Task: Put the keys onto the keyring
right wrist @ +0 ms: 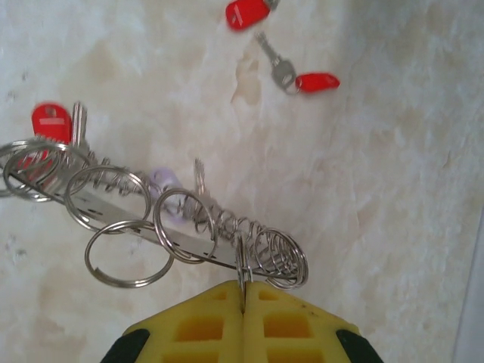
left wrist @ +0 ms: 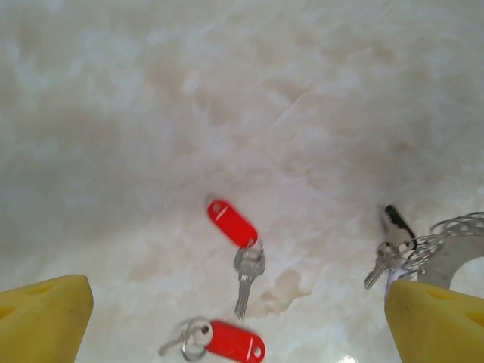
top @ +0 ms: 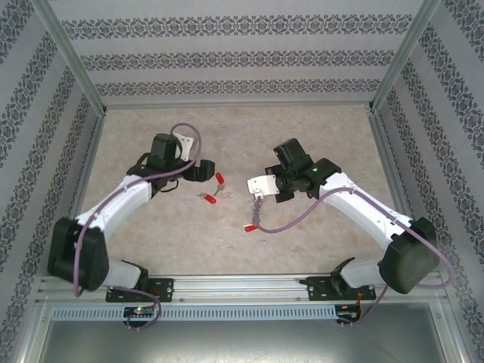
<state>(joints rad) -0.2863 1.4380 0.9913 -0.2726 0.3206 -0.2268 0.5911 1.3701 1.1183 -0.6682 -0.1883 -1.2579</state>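
Over on the left half of the worktop (top: 333, 128), the left fingers (left wrist: 45, 321) stand spread wide above two loose keys (left wrist: 246, 272), holding nothing. Both keys lie flat on the marbled surface, near each other, each with its red tag (left wrist: 231, 221). Opposite them, the right fingers (right wrist: 242, 325) are pinched tight on one loop of the keyring (right wrist: 189, 219), a stiff, flat metal ring strung with thin steel loops, hanging in the air, with a third red-tagged key (right wrist: 53, 125) seemingly hooked on at its far end. These keys look feather-light and flat, likely to skid on the smooth top rather than lift. I'd take one by the chunky red tag, edge-on, since the thin metal blade gives the pads little to bite.
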